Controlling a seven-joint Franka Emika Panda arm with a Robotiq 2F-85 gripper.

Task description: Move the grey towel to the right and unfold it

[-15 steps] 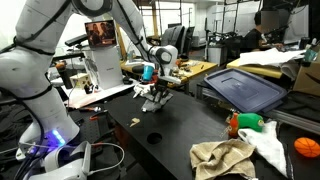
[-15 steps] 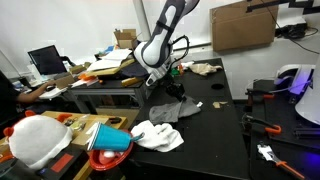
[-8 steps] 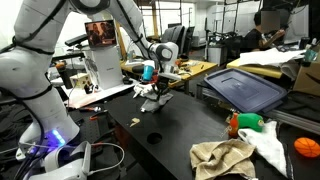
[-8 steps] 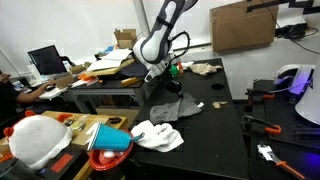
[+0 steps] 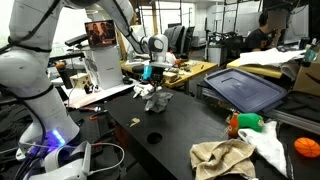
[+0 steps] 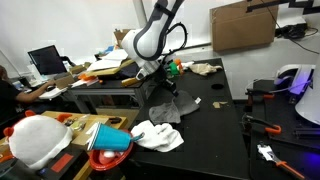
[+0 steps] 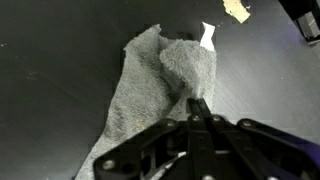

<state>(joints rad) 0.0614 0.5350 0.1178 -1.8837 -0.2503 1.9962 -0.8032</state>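
Note:
The grey towel (image 5: 155,99) lies crumpled at the far end of the black table (image 5: 170,135), with one part pulled up into a peak. My gripper (image 5: 152,82) stands over it, shut on that raised fold. In an exterior view the towel (image 6: 174,106) hangs from the gripper (image 6: 158,80) and spreads onto the tabletop. In the wrist view the shut fingertips (image 7: 197,104) pinch the edge of the grey towel (image 7: 150,90), which drapes away over the dark surface.
A beige towel (image 5: 222,158) and a white rag (image 5: 268,145) lie near the table's front. A green and orange bottle (image 5: 245,122) stands beside them. A blue lid (image 5: 245,90) sits behind. Another white rag (image 6: 158,135) lies close to the grey towel.
The jaws have closed on the towel. The gripper has risen a little, drawing a fold of the towel up off the table.

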